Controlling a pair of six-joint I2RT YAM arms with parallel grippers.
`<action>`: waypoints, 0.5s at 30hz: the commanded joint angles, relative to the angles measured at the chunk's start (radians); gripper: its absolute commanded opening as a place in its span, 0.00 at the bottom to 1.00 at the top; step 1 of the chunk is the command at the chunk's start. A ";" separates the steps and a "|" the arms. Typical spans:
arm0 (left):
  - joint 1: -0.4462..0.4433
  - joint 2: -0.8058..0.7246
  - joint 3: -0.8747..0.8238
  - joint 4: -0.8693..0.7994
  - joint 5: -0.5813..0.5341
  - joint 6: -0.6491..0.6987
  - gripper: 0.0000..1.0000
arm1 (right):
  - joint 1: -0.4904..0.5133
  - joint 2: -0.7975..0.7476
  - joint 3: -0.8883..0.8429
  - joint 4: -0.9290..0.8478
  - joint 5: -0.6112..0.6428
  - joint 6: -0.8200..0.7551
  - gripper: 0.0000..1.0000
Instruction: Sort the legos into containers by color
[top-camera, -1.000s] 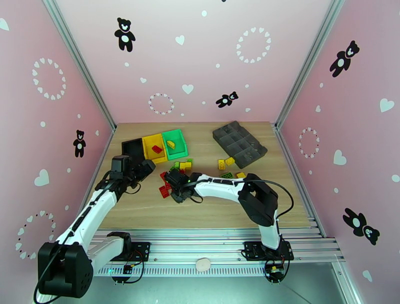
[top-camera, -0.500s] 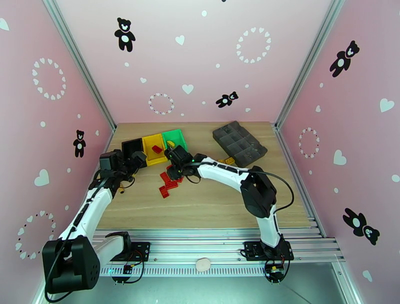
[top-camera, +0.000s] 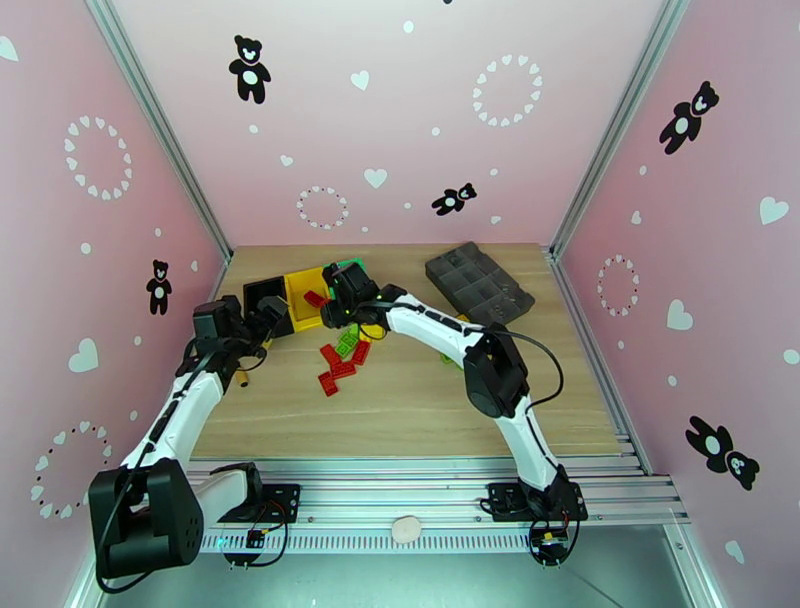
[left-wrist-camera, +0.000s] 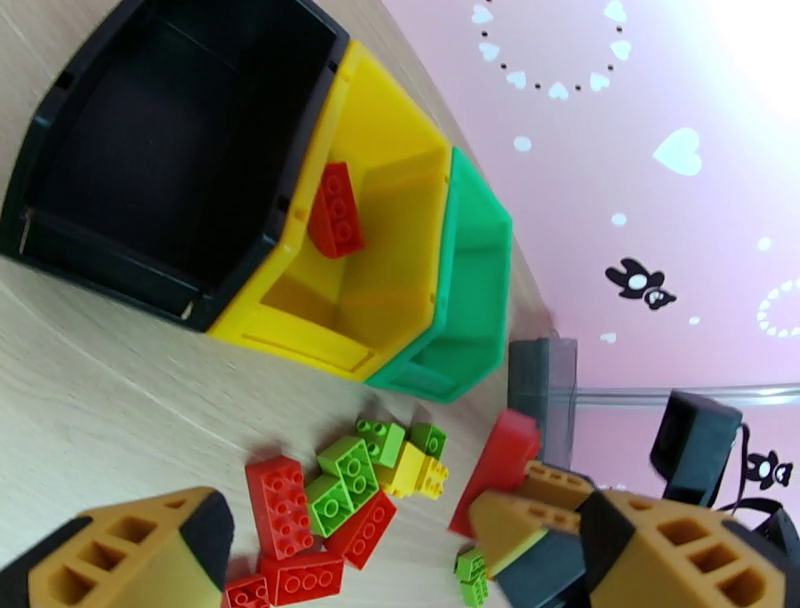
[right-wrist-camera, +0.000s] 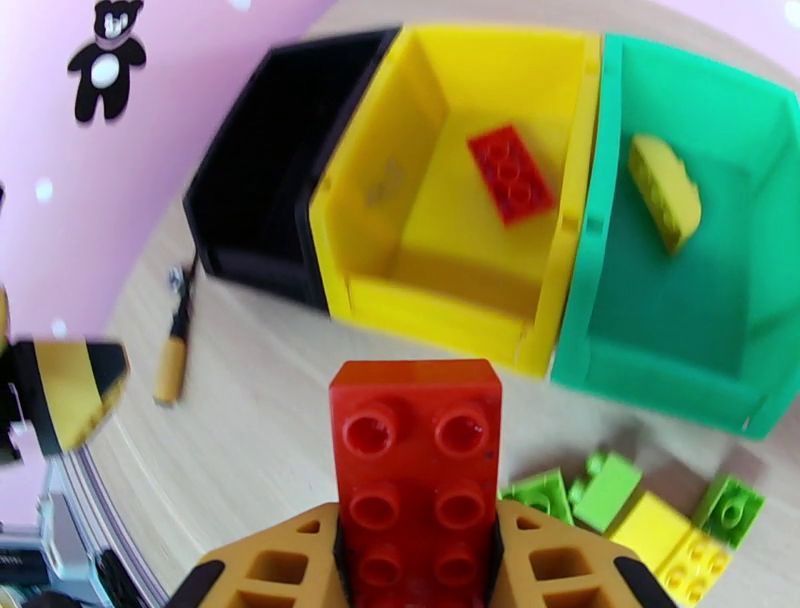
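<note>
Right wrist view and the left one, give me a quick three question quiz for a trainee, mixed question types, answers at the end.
1. True or false: the right gripper is shut on a red brick.
2. Which container holds a yellow brick? A black bin, B yellow bin, C green bin.
3. Fill in: in the left wrist view, the left gripper stands ____.
Key: 1 true; 2 C; 3 open.
</note>
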 joint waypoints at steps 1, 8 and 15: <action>0.030 -0.016 -0.027 0.035 0.038 -0.019 0.98 | -0.005 0.072 0.098 0.003 -0.019 0.032 0.19; 0.050 -0.024 -0.065 0.059 0.050 -0.027 0.98 | -0.010 0.196 0.281 0.011 -0.010 0.041 0.19; 0.050 -0.037 -0.096 0.069 0.053 -0.034 0.98 | -0.010 0.288 0.408 0.035 0.018 0.039 0.27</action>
